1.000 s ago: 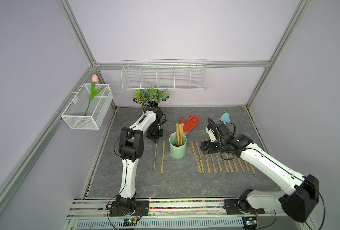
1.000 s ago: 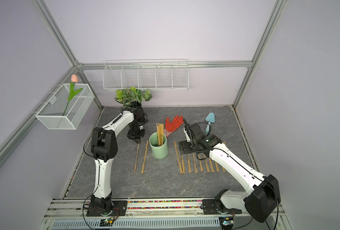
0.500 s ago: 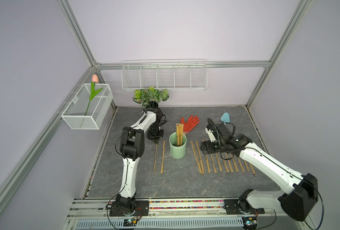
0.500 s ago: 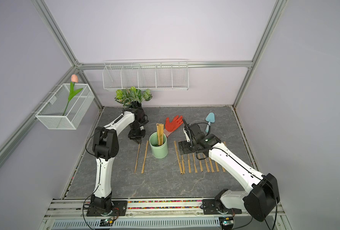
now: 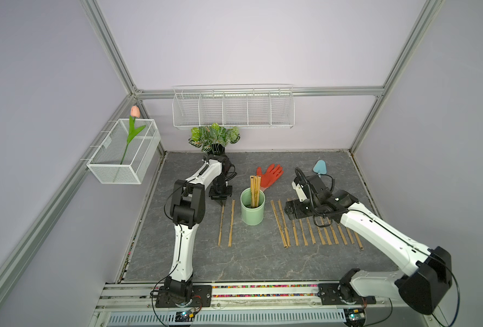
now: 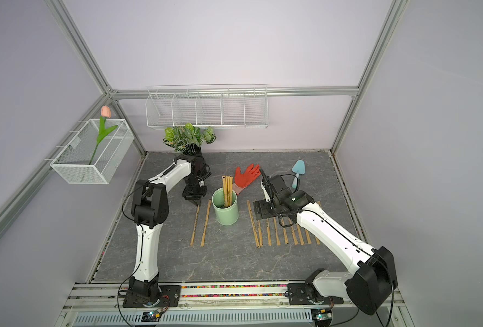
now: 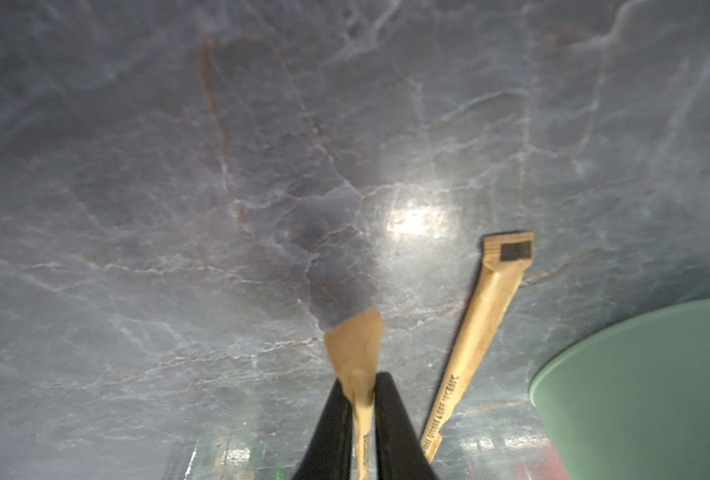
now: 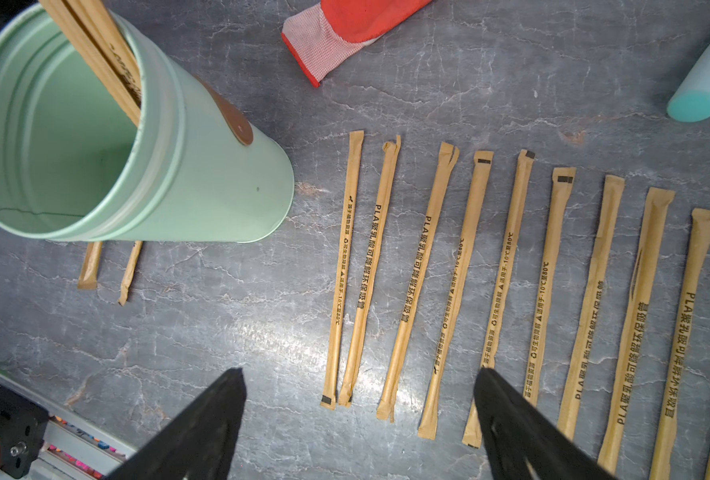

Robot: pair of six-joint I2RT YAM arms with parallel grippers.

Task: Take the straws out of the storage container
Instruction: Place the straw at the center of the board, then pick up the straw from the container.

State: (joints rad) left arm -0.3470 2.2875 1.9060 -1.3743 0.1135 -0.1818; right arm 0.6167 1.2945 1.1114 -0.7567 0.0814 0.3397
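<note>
Almost nothing is seen to have moved since the earlier frames; both arms are found in the same poses. Left gripper (image 5: 220,202) is set low at the table (image 5: 263,263), its jaws nearly closed, with the pinched straw (image 7: 355,349) between them and the straw's length lying flat on the slab. A second straw (image 5: 231,223) is laid just beside it. Right gripper (image 8: 359,374) is held wide open and empty above the row of laid-out straws (image 5: 314,229). Storage container (image 5: 252,212) is stood upright between the two groups, and a few remaining straws (image 5: 254,186) are leaned against its far rim. The task is judged mostly done.

Risks noted:
- The wrapper may cling to a pad on release and be dragged up.
- The neighbouring straw may be nudged on lift-off.
- The container may be tipped if the remaining bundle is pulled at a slant.
</note>
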